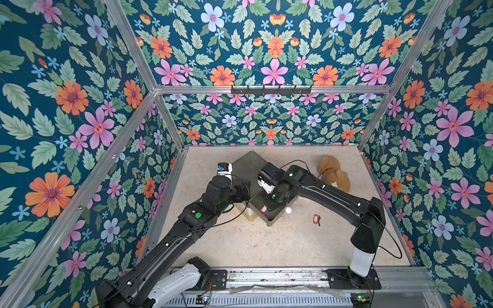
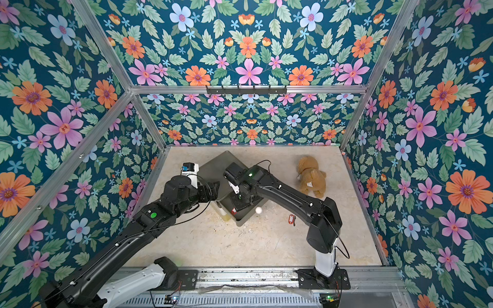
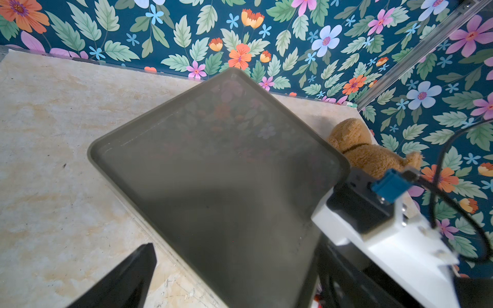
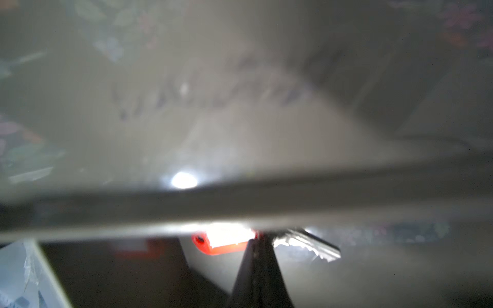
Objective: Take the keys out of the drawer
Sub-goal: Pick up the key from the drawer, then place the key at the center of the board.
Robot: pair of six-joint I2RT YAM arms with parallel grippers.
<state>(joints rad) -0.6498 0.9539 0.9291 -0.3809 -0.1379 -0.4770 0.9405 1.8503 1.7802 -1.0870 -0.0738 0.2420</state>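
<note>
Right jaws grip the red-tagged key (image 4: 223, 242) at its tag-blade joint, probably the surest hold on something light, stiff, slippery; left jaws' state cannot be told.

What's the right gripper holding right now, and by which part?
The right gripper is shut on a red-tagged key, apparently pinched at the tag's end where the metal blade joins.

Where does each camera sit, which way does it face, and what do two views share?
Top views: overhead, looking down on the beige table; left arm, right arm show.
Left wrist: faces the grey drawer cabinet's top; one black pincer finger shows.
Right wrist: blurred, peers under the cabinet's lip; right pincer shut on a red-tagged metal key.
Shared: brown plush bear, top and left wrist views.
</note>
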